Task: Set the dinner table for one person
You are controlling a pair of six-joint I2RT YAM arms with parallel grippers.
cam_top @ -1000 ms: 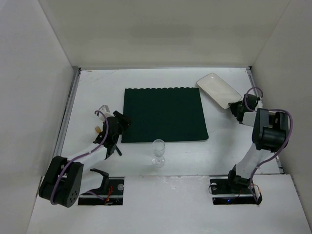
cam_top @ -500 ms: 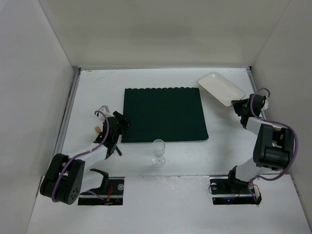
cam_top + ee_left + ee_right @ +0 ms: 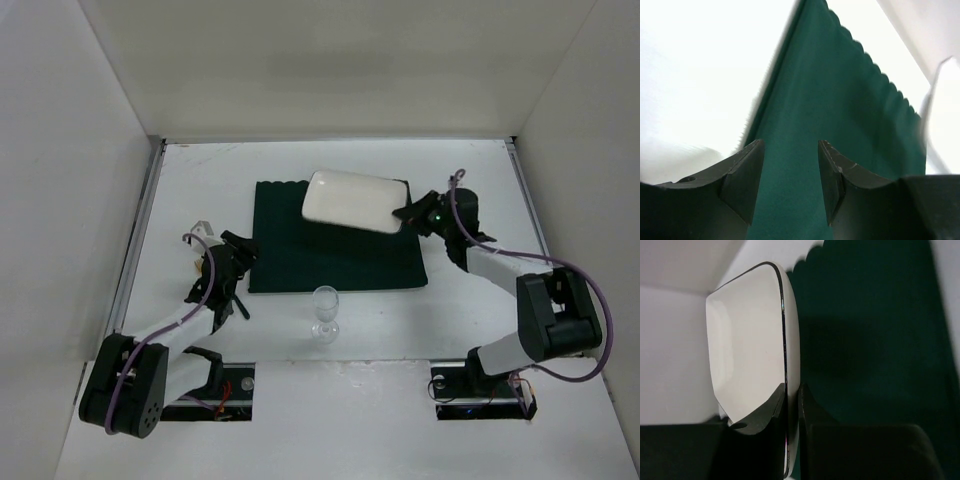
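Dinner table below right pincer, plate gripped over placemat

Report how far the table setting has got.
Done: the green placemat lies flat on the dinner table. In hand: the right gripper is shut on the white plate, holding it over the mat's far right part. Left: lower the plate; the wine glass stands off the mat's near edge. The left gripper is open.
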